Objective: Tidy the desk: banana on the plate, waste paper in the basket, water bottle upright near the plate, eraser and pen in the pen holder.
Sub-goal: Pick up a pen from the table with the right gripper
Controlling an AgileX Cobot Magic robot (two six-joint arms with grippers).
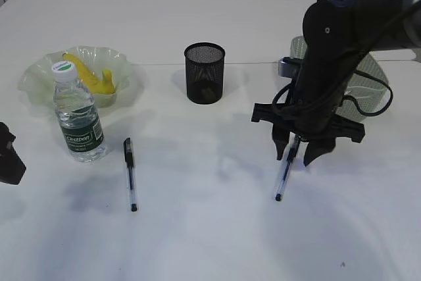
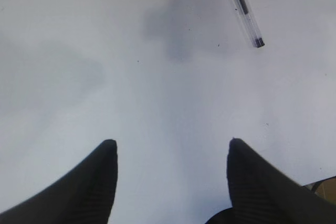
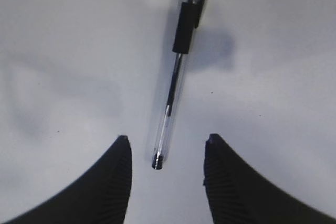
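Right now the right gripper (image 1: 297,156) hangs low over the desk (image 1: 217,228) towards its right edge, jaws partly apart and straddling the upper end of a clear pen (image 1: 284,174) that lies flat on the white top. From the right wrist view that pen (image 3: 173,85) runs between the two fingers (image 3: 113,182) with a gap on either side, so nothing is gripped; its end sits just inside the fingertips and its black grip section points away from the claw.

Over at the left edge only a dark bit of the left gripper (image 1: 10,156) shows in the exterior view. Its wrist view has the jaws (image 2: 170,177) standing wide apart above bare desk, holding nothing, with the tip of the second pen (image 2: 244,11) in the upper right of that view, well clear of the fingers.

That second pen (image 1: 130,174), black-capped, lies near the front left part of the desk, just beside the water bottle (image 1: 77,113), which stands upright with its white cap on. Behind the bottle, near the back left corner, the pale green plate (image 1: 33,80) carries the banana (image 1: 95,77). The black mesh pen holder (image 1: 204,72) stands upright near the middle of the desk, something dark inside it that I cannot make out. The basket (image 1: 368,83) sits at the right edge, mostly hidden behind the right arm
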